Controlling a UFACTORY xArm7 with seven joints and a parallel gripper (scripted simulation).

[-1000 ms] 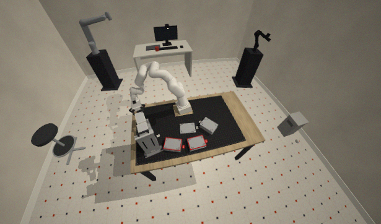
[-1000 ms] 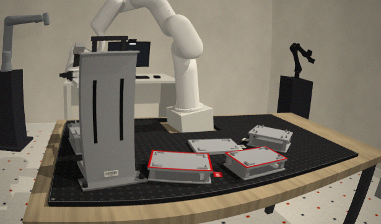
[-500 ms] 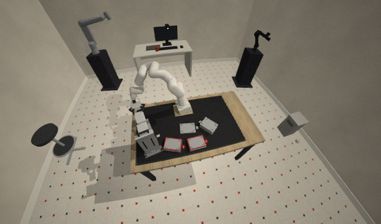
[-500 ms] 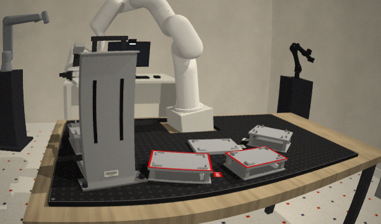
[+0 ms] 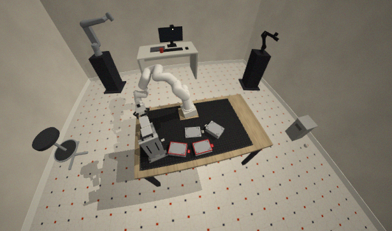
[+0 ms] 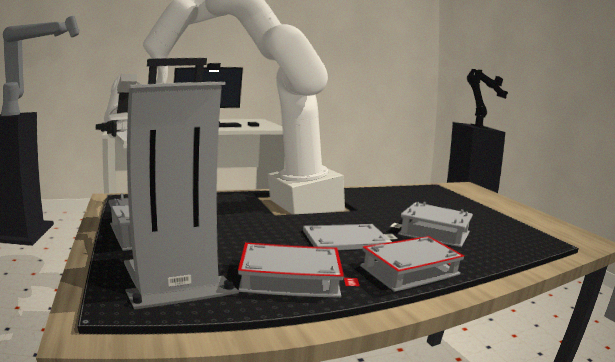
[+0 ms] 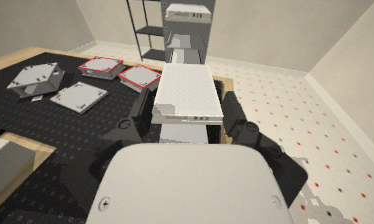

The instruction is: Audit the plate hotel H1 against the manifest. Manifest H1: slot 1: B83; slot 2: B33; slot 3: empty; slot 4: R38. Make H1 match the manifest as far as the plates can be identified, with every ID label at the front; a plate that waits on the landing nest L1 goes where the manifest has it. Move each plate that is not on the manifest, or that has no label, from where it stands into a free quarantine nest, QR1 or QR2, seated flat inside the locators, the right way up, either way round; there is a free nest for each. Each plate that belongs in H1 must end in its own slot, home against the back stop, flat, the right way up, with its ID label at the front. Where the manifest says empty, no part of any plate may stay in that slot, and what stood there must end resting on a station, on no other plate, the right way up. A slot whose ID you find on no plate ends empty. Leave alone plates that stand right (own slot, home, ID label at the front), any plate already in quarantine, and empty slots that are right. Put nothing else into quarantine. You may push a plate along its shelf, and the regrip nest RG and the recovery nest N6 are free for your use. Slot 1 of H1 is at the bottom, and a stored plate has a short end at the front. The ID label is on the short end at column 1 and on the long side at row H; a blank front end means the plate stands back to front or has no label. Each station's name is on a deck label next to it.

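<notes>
Seen from the wrist, left to right, on the black deck mat (image 7: 88, 130):

- At 10 o'clock: a raised grey nest (image 7: 36, 79), tilted against the others, with a flat grey nest (image 7: 79, 96) just beside it.
- Toward 11 o'clock: two red-rimmed quarantine nests (image 7: 101, 66) (image 7: 139, 76), side by side and bare on top.
- At centre: a white plate (image 7: 188, 91), clamped by its long sides in the gripper (image 7: 188, 111), dark fingers pressed to either flank, jaws spread wide around it. Lying level, short end toward the camera, with a small dark marking on that end, too small to read. Another pale surface directly beneath, identity unclear.
- At 12 o'clock, beyond the held plate: the plate hotel H1 (image 7: 133, 31), with another plate (image 7: 188, 12) on an upper shelf, labelled end facing out, text unreadable.

From the exterior view: hotel seen from its solid back panel (image 6: 173, 190), at 9 o'clock on the table (image 6: 486, 320); gripper and plate hidden behind it.
</notes>
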